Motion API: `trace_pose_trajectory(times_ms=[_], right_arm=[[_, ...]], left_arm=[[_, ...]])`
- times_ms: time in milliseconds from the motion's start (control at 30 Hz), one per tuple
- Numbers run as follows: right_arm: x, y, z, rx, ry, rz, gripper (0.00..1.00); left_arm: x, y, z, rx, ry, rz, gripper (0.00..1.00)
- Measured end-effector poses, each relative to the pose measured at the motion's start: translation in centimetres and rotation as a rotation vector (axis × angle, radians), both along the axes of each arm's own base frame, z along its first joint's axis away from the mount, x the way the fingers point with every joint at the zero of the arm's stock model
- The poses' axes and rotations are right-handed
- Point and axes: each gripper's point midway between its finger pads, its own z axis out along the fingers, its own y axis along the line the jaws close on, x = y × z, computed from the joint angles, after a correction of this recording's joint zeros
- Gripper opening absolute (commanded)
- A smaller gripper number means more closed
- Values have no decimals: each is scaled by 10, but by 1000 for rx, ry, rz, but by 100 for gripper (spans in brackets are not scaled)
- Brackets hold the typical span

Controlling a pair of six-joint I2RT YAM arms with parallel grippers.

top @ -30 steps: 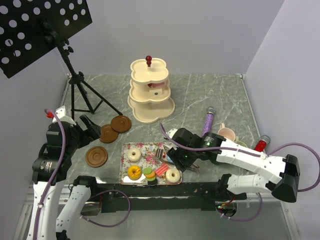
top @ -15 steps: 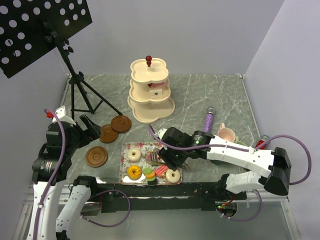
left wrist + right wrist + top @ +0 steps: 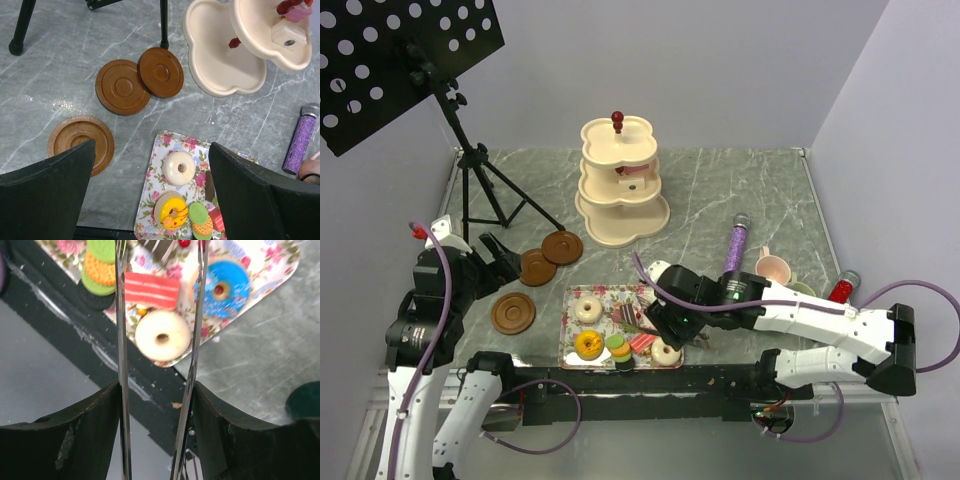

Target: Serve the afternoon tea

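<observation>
The floral tray point(image 3: 567, 330) holds toy doughnuts, cake slices and stacked macarons point(image 3: 617, 350). My right gripper point(image 3: 667, 320) is part open, holding metal tongs point(image 3: 121, 340), and hovers over the tray's right half. In the right wrist view the tong arms straddle a red striped cake slice point(image 3: 151, 290) and a cream doughnut point(image 3: 162, 337); a blue doughnut point(image 3: 221, 289) lies beside them. The tong tips are out of view. My left gripper point(image 3: 152, 145) is open and empty above the brown saucers point(image 3: 123, 86). The cream three-tier stand point(image 3: 620, 190) is at the back, with a small piece on its middle tier.
A pink mug point(image 3: 775, 267) and a purple microphone point(image 3: 736, 243) lie right of the tray, a dark teal mug point(image 3: 305, 400) near my right gripper. A red glittery microphone point(image 3: 842, 288) is at the right edge. A black music stand point(image 3: 470, 160) stands at the back left.
My right gripper with the tongs moved left over the tray, then drew slightly back toward the near edge. The left arm has not moved.
</observation>
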Motion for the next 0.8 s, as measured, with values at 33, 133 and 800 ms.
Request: trace_pose_trajectory(times_ms=[33, 133, 800], right_arm=[[-4, -1, 0, -1, 5, 3, 62], [-12, -1, -1, -12, 22, 5, 59], [-12, 6, -13, -114, 47, -88, 51]], left_arm=[[0, 0, -1, 0, 2, 0, 100], [0, 0, -3, 0, 6, 0, 100], [11, -1, -5, 8, 24, -9, 100]])
